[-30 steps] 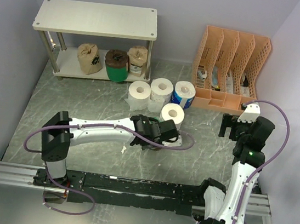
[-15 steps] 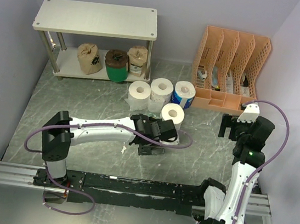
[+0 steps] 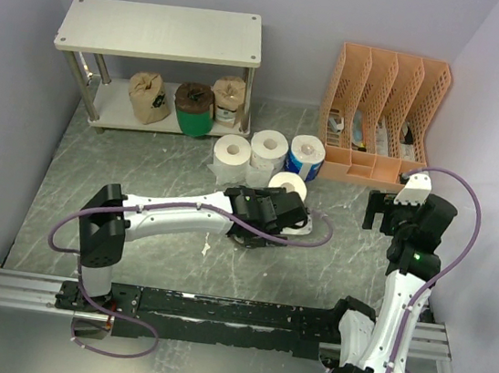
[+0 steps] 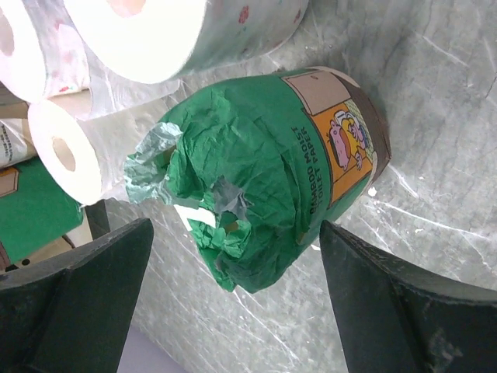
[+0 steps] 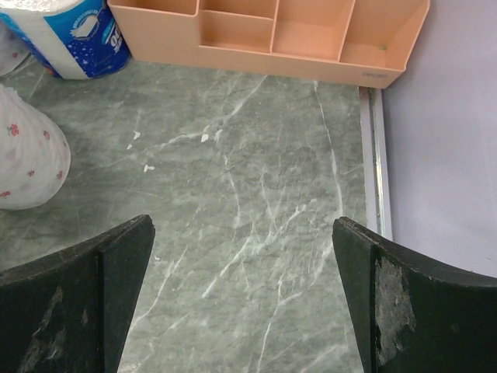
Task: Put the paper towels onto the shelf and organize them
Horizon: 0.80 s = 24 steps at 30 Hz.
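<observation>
A green-wrapped paper towel roll lies on its side on the marble floor. My left gripper is open, with one finger on each side of the roll's near end and neither touching it. From above this roll is hidden under the left gripper. Loose rolls stand behind it: two white, one blue-printed and one floral white. The shelf holds two tan rolls and a green one on its lower board. My right gripper is open over bare floor.
An orange slotted file organizer stands at the back right, close to the blue-printed roll. The floral roll sits left of my right gripper. A metal rail runs along the right wall. The purple walls enclose the floor on three sides.
My left gripper's jaws have opened wide, and the left wrist has shifted right and back toward the floral white roll. The right arm has not moved.
</observation>
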Available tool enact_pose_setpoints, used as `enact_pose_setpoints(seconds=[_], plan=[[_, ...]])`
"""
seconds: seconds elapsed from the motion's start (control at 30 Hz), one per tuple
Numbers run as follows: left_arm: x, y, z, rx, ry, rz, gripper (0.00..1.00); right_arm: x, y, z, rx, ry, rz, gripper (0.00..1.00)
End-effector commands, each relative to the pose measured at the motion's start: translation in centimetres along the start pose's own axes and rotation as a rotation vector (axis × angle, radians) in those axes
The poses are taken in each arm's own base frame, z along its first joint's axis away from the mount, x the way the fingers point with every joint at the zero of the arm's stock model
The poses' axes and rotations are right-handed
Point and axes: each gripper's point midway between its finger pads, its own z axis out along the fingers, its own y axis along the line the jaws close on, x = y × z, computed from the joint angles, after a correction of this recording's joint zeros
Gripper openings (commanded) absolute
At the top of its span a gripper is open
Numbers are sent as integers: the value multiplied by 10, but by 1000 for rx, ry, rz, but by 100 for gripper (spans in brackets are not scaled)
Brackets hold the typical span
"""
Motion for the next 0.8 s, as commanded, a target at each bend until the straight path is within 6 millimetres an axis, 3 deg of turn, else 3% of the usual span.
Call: enact_pose_setpoints(seconds=[0.0,0.3,0.53,0.77], plan=[[-19,7,0,-18,-61,16,98,-10,0,-5,-2,-29,-19,100],[-7,-21,23,78,-27,32,86,-10,0,-6,-3,-30,-21,100],[9,-15,40,91,16,-19,78,-10,0,-6,-3,-30,-21,100],[10,-19,42,154,4,-48,47,-10,0,-6,-2,-29,-21,100]])
